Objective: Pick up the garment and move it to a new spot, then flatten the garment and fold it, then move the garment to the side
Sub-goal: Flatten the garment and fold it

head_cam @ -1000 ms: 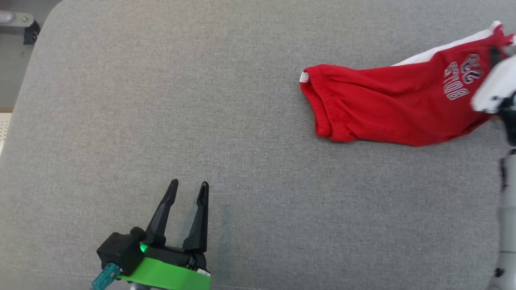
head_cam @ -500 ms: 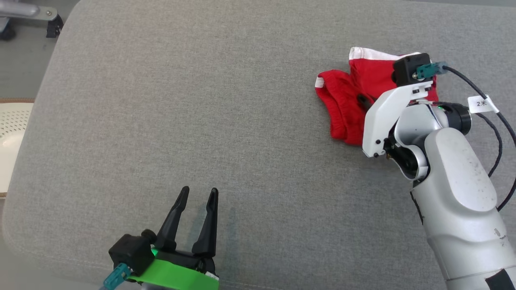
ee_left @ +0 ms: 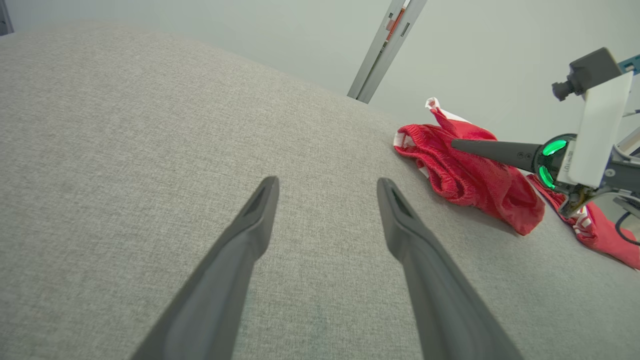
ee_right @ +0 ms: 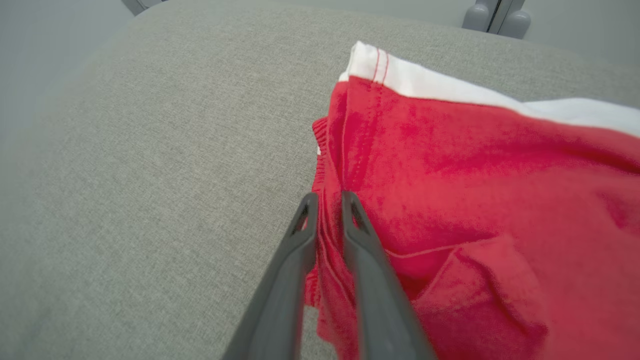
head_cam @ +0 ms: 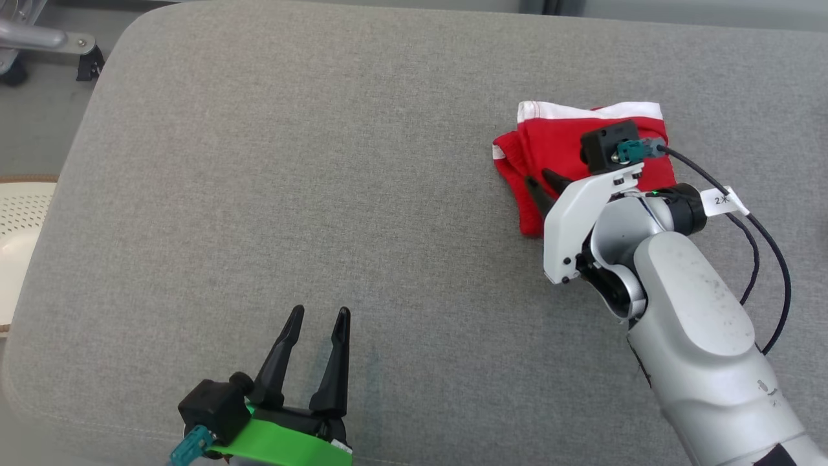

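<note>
Red cotton garment with a white band (head_cam: 569,133) lies doubled over on itself at the far right of the grey woven cushion (head_cam: 291,162). Relocation and folding therefore appear largely done. Judged outstanding: the final move to the side. Right pincer (head_cam: 538,177) sits over the garment's folded left edge, jaws narrowly parted, cloth showing in the gap but no ply visibly clamped. Left pincer (head_cam: 321,310) hovers spread wide, empty, well apart from the garment.

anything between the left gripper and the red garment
Nothing, just bare grey woven cushion between the left gripper and the red-and-white cloth garment, in the head view.
</note>
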